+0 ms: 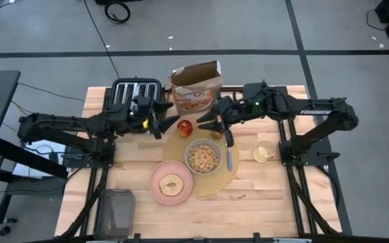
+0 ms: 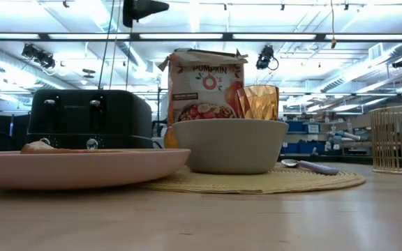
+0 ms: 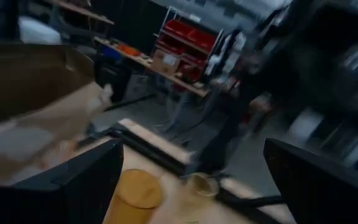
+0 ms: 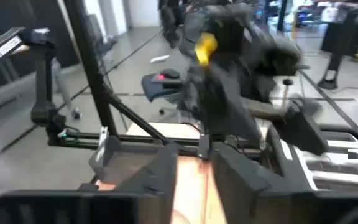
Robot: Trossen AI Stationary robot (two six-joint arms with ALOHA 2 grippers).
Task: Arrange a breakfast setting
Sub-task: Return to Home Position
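Observation:
A round tan placemat lies at the table's middle. On it stand a grey bowl of cereal, a metal spoon to the bowl's right, a red-yellow apple and an amber glass. A pink plate with a toasted bread round overlaps the mat's near-left rim. My left gripper hovers open just left of the apple. My right gripper hovers nearly closed between the apple and the glass. Neither holds anything. The glass also shows in the left wrist view.
A black toaster and a cereal box stand at the far edge. A gold wire basket sits right of the mat. A dark container sits at the near left corner.

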